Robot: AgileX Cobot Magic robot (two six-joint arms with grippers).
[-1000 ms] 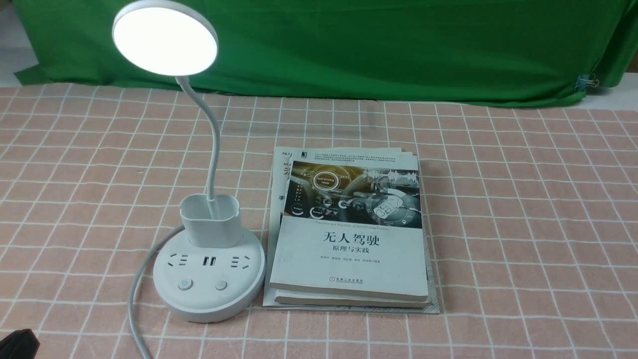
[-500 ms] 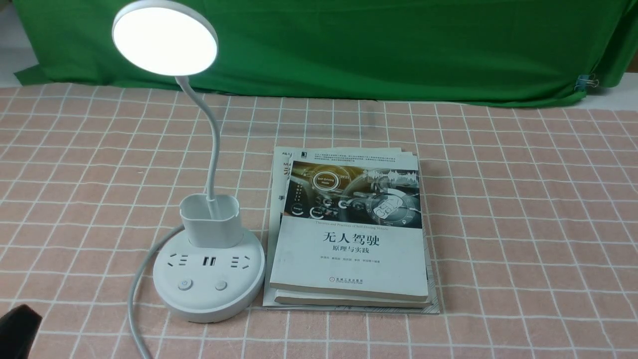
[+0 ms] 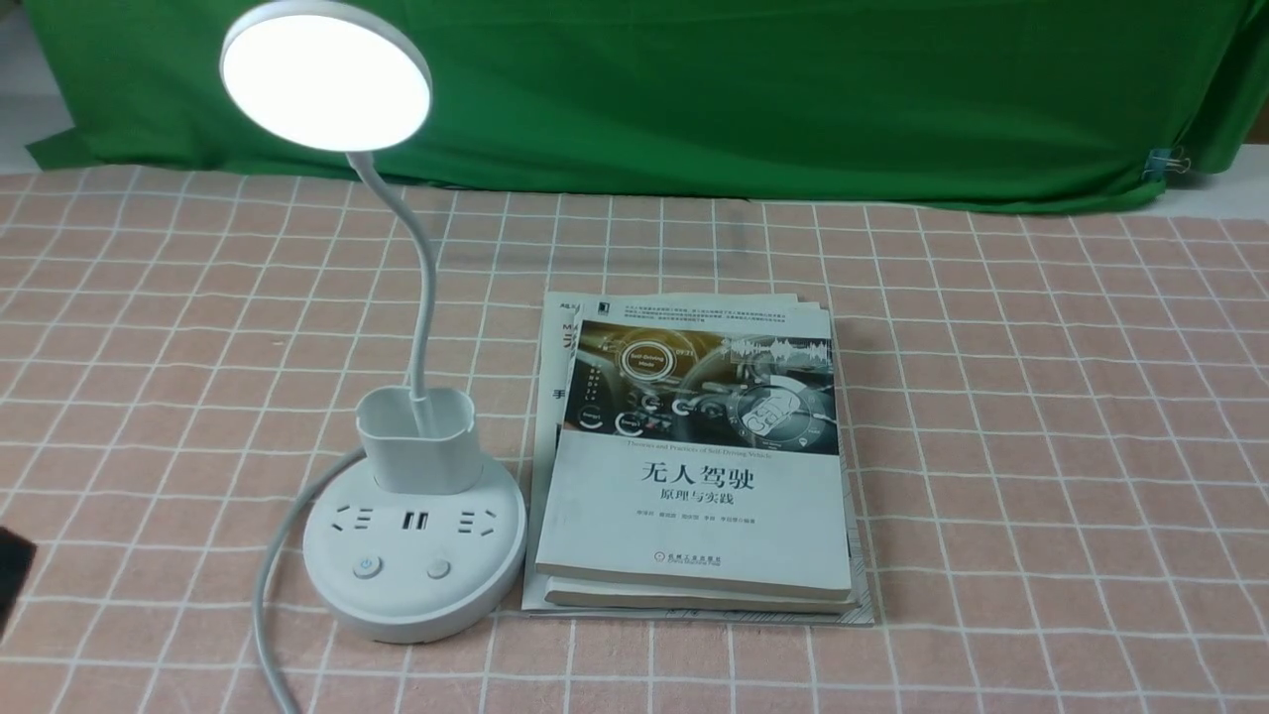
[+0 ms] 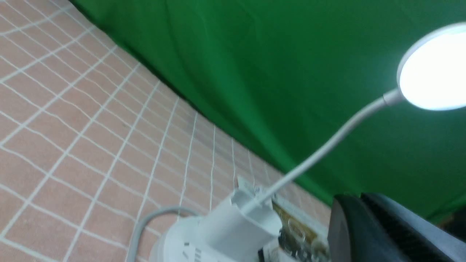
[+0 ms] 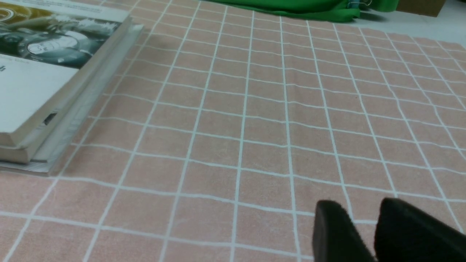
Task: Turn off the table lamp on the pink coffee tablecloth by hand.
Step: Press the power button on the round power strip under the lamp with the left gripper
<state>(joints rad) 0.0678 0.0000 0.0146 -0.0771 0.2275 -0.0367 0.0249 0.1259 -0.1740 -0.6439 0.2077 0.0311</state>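
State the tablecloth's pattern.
Dusty pink tablecloth with a white grid of thin lines; clearest in the front view.

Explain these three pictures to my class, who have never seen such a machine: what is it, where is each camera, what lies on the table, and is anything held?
This is a robot with two arms made to grip things. The front picture looks forward from between the arms: a lit white table lamp stands on a pink checked tablecloth, beside a stack of books, with a green cloth behind. The other two pictures come from cameras on the wrists. The left one shows the left fingers dark at the picture's edge, near the lamp; they are closed. The right one shows the right fingers slightly apart over bare cloth. No picture shows anything held.
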